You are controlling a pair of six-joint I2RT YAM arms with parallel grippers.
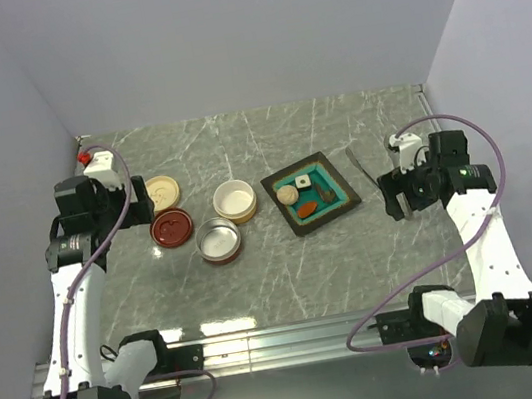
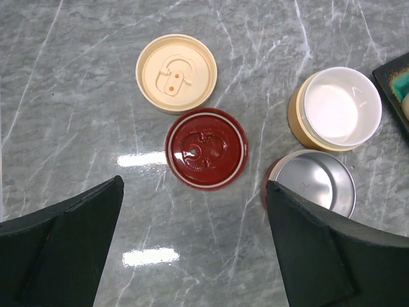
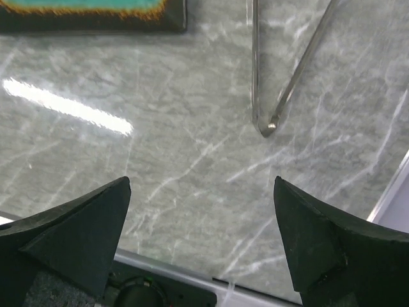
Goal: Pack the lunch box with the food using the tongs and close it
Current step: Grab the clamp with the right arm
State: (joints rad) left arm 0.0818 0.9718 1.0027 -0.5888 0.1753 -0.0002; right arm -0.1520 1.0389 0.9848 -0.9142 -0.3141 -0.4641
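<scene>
Tongs (image 1: pixel 362 169) first, by the look of the layout, since nothing is gripped yet.

From above: lying flat on the table (image 1: pixel 259 282) just right of the tray (image 1: pixel 274 182), clear of its rim. Right gripper (image 1: pixel 403 200) near them, right of the tray on its near side, jaws spread wide and empty. On the tray: pale round piece (image 1: pixel 288 195), white cube (image 1: pixel 302 183), orange-red oblong (image 1: pixel 306 209), dark brown lump (image 1: pixel 327 193). Left of the tray: cream bowl (image 1: pixel 234 201) closest, then steel bowl (image 1: pixel 219 239), then red lid (image 1: pixel 171 228) and cream lid (image 1: pixel 161 190). Left gripper (image 1: pixel 139 197) beyond those, equally wide, holding nothing.

Left wrist: both lids and both bowls below the open fingers (image 2: pixel 77 243), untouched.

Right wrist: joined end of the tongs (image 3: pixel 265 128) ahead and slightly right of centre between the fingers (image 3: pixel 83 230), thin arms splaying away alongside the tray's right edge (image 3: pixel 96 22).

Best handled so: shift slightly away from the tray to centre over the joint, then lower straight down. Close across both arms a little above the joint, tips kept free. Beware thin metal skating on the slick stone.
</scene>
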